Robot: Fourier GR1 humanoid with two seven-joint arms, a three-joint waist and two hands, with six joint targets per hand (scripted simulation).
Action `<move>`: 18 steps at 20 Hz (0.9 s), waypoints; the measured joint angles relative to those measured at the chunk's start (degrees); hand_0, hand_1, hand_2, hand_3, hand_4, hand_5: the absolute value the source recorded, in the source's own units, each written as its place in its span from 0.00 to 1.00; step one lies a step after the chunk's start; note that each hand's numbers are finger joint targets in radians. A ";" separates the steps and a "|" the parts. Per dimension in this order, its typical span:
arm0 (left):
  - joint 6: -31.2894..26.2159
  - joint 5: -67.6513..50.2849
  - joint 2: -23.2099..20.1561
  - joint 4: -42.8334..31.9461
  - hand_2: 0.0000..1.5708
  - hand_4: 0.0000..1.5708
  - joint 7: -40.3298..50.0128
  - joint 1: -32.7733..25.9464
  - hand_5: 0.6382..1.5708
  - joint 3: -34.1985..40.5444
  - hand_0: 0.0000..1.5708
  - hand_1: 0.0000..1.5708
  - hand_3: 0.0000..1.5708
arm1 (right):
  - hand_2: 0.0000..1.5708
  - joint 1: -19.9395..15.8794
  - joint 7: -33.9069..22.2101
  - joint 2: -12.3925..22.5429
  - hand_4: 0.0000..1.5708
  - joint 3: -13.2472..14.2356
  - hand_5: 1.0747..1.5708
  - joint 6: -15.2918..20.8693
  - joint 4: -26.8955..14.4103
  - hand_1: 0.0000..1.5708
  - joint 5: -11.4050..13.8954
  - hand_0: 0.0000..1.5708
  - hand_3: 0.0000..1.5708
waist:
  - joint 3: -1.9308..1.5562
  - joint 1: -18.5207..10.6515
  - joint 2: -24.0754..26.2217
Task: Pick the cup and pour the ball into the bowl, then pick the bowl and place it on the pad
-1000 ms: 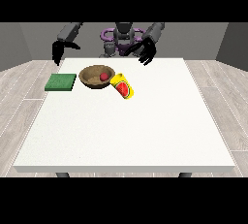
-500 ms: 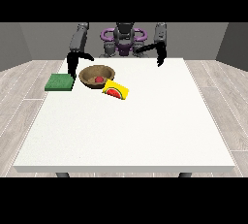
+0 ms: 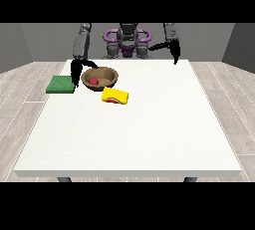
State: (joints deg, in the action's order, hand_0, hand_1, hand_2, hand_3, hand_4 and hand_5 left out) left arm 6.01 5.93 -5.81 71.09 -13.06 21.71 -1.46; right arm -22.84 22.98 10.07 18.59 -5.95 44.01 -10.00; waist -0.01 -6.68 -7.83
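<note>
Ball (image 3: 93,80) already in bowl (image 3: 101,77), yellow cup (image 3: 115,96) tipped on bench (image 3: 149,124) beside it, so pouring looks done. Hand at view's left (image 3: 77,72) down at bowl's rim, beside green pad (image 3: 61,84) near bench's far corner, likely for the lift; closure unclear. Hand at view's right (image 3: 174,52) raised above far edge, holding nothing, fingers unclear.

A bare test room rather than a lived-in home: a large white desk (image 3: 149,124) stands on pale wood-plank flooring (image 3: 25,82), plain grey walls (image 3: 40,40) close in behind, and a humanoid robot (image 3: 127,42) stands at the desk's far edge.

A large white desk (image 3: 149,134) stood on a floor (image 3: 22,92) of pale grey wood planks, with plain grey walls (image 3: 219,37) behind the desk.
</note>
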 measured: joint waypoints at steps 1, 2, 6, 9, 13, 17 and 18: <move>-0.52 -0.14 -0.46 0.58 0.00 0.00 0.04 0.16 0.99 0.27 0.00 0.00 0.00 | 0.00 -0.27 1.34 -0.31 0.07 -0.04 0.99 0.24 -1.25 0.00 0.14 0.00 0.00 | 0.00 -0.17 -0.46; -0.59 -0.08 -0.40 1.15 0.00 0.00 0.06 0.06 0.99 0.24 0.00 0.00 0.00 | 0.00 -0.45 2.87 -0.69 0.06 -0.13 0.99 0.29 -2.62 0.00 0.27 0.00 0.00 | 0.00 -0.28 -0.86; -0.97 -0.08 -0.60 1.94 0.00 0.00 -0.42 -0.41 0.99 1.03 0.00 0.00 0.00 | 0.00 -2.57 5.50 -0.74 0.04 -0.54 0.98 0.46 -6.84 0.00 0.49 0.00 0.00 | -0.01 0.06 -1.64; -1.90 -0.68 -1.24 2.73 0.00 0.00 -0.08 -0.13 0.99 1.89 0.00 0.00 0.00 | 0.00 -4.16 5.54 -0.62 0.30 -0.11 0.95 0.54 -9.23 0.00 -0.27 0.00 0.00 | 0.08 -0.12 -2.01; -2.98 -1.02 -1.73 4.90 0.00 0.30 0.57 0.25 0.99 1.54 0.00 0.00 0.00 | 1.00 -2.91 5.97 -0.24 0.54 1.20 0.87 5.20 -9.84 1.00 -0.34 1.00 0.69 | 1.24 -2.08 -2.21; -3.78 -0.97 -1.39 5.89 0.00 0.42 0.51 1.40 0.96 0.52 0.00 0.00 0.00 | 1.00 -0.18 7.71 0.51 0.60 -1.62 0.97 14.48 -7.81 1.00 4.74 1.00 0.99 | 2.03 -4.63 -2.69; -3.81 -0.94 -1.22 5.94 0.00 0.45 0.76 1.80 0.94 0.34 0.00 0.00 0.00 | 1.00 0.09 7.45 0.88 0.59 -2.34 0.98 16.91 -7.46 1.00 6.11 1.00 0.95 | 2.07 -5.04 -2.68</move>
State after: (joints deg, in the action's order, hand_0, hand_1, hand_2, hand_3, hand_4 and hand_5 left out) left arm 2.20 4.99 -7.03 77.03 -12.29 23.51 -1.13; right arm -22.75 30.42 10.96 16.25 10.96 36.55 -3.90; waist 2.06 -11.72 -10.52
